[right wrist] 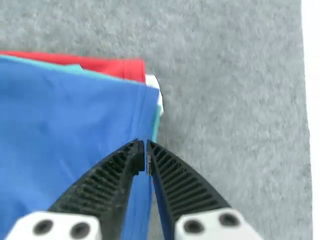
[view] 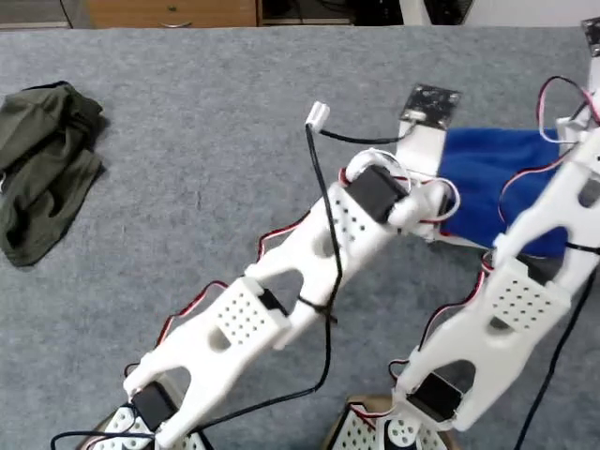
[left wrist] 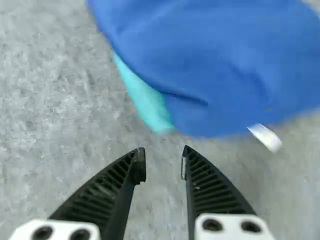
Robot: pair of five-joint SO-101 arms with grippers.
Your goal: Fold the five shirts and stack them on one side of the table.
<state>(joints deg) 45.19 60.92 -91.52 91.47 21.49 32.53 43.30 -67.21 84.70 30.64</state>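
L claw [left wrist: 162,162] apart, R claw [right wrist: 145,150] together, blue shirt [right wrist: 65,125] folded flat, olive shirt [view: 42,169] crumpled

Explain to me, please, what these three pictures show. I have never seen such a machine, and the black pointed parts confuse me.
These are two white robot arms at a grey table. One picture looks down from above; the other two come from a camera on each arm's wrist. The black pointed parts are each arm's gripper. The left gripper is open and empty, beside folded shirts: a blue shirt on top, a turquoise shirt and a red shirt beneath. The right gripper is closed at the blue shirt's edge; whether it pinches cloth is unclear. A crumpled dark green shirt lies apart, across the table.
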